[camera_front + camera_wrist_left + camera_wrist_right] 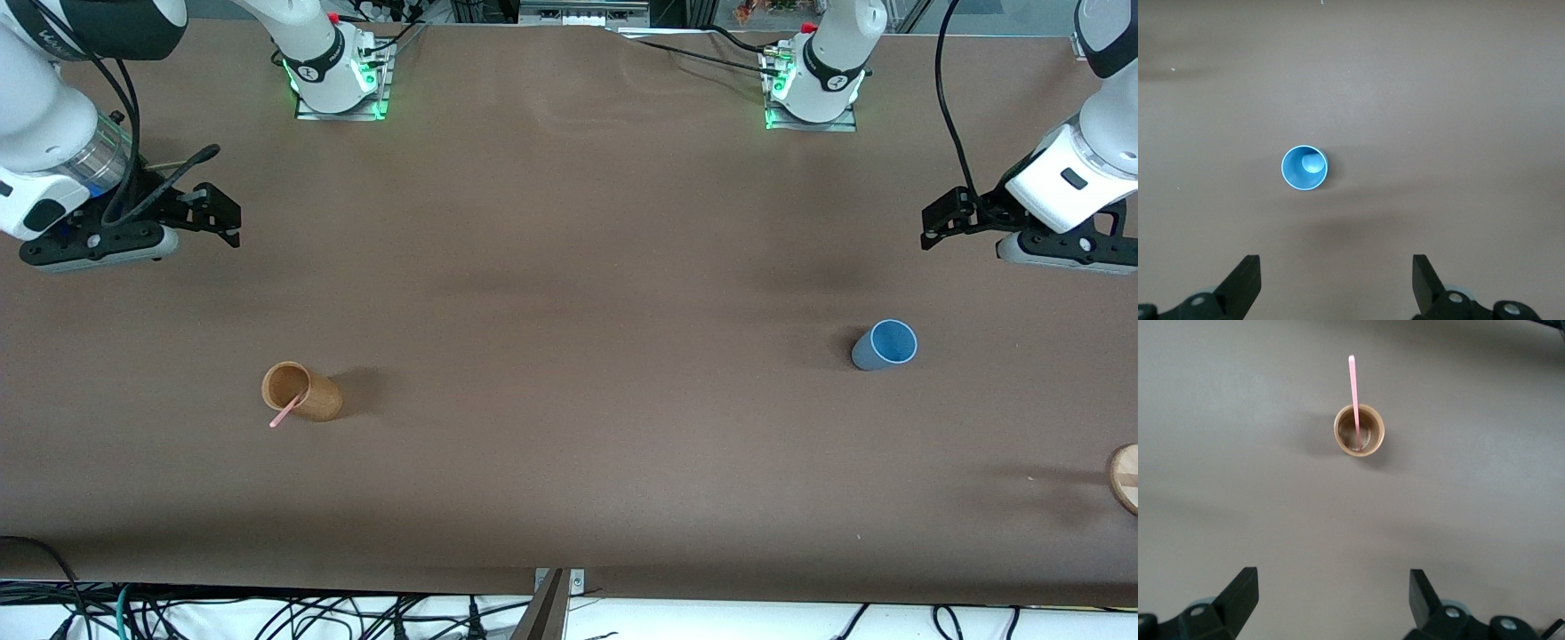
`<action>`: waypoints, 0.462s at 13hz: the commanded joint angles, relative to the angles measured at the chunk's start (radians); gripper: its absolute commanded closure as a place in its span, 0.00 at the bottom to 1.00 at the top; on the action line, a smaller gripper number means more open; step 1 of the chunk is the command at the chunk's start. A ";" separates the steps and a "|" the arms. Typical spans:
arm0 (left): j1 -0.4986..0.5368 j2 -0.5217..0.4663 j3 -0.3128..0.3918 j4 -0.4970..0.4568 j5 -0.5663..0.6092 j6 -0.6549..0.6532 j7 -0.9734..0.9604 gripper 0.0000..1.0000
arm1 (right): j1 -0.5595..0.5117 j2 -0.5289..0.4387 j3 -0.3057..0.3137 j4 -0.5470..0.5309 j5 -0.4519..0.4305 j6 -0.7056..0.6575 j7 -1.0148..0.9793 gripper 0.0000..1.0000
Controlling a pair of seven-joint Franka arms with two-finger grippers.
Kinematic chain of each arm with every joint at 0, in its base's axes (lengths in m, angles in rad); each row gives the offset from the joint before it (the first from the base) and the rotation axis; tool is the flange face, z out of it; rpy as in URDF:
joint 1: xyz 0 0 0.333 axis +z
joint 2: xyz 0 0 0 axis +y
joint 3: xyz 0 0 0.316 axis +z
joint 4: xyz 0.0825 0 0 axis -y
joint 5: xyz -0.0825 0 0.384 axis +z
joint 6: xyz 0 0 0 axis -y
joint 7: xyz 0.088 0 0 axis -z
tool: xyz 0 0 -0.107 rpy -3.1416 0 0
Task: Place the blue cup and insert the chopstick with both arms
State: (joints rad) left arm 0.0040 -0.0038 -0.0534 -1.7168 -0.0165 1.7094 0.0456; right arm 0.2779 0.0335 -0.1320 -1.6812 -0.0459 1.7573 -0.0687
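Front view: chopstick (284, 412) stands in brown cup (300, 391); blue cup (885, 345) empty.

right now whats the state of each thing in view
blue cup: upright on the table, empty
chopstick: standing tilted in the brown cup, top poking out
brown cup: upright
left gripper: open, over the blue cup, holding nothing
right gripper: open, over the brown cup, holding nothing

Your high front camera faces the robots' bases; each wrist camera looks straight down on a cup it shares: blue cup (884, 345) (1305, 168), brown cup (300, 391) (1359, 431).
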 commanded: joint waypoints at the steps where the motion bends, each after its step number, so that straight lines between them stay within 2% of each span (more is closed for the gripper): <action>1: 0.004 0.019 0.003 0.037 -0.023 -0.024 -0.004 0.00 | -0.003 0.022 0.000 0.031 -0.015 -0.006 0.024 0.00; 6: 0.004 0.019 0.004 0.037 -0.022 -0.024 -0.004 0.00 | -0.003 0.023 -0.001 0.041 -0.005 -0.006 0.024 0.00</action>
State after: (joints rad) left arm 0.0042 -0.0023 -0.0509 -1.7159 -0.0165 1.7094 0.0455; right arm 0.2757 0.0504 -0.1367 -1.6621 -0.0476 1.7574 -0.0566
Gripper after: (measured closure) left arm 0.000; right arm 0.000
